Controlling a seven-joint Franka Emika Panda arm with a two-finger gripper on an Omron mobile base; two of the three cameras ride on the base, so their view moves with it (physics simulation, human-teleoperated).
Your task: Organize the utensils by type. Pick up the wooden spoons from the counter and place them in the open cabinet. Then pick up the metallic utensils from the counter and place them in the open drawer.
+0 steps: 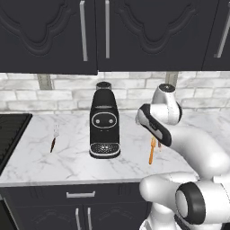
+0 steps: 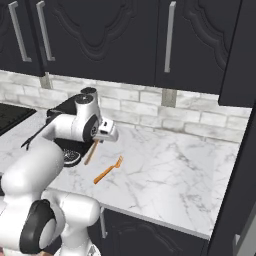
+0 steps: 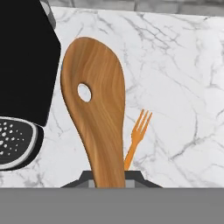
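Where the white marble counter [image 1: 67, 166] runs below dark upper cabinets [image 1: 49, 31] and a pale brick backsplash [image 1: 27, 96], a black coffee machine [image 1: 104, 126] stands at mid-depth, nearer the back edge than the front. The gripper [image 2: 96, 141] is clamped on the handle of the large wooden spoon [image 3: 97, 127], which is lifted off the counter beside the machine; in the hand view its broad bowl, pierced by one round hole, points away from the hand. An orange fork [image 2: 108, 170] lies flat on the marble below the spoon, toward the front edge, prongs pointing toward the back. A small silver fork with a dark handle [image 1: 54, 139] lies left of the machine, near the counter's left end, well apart from the others.
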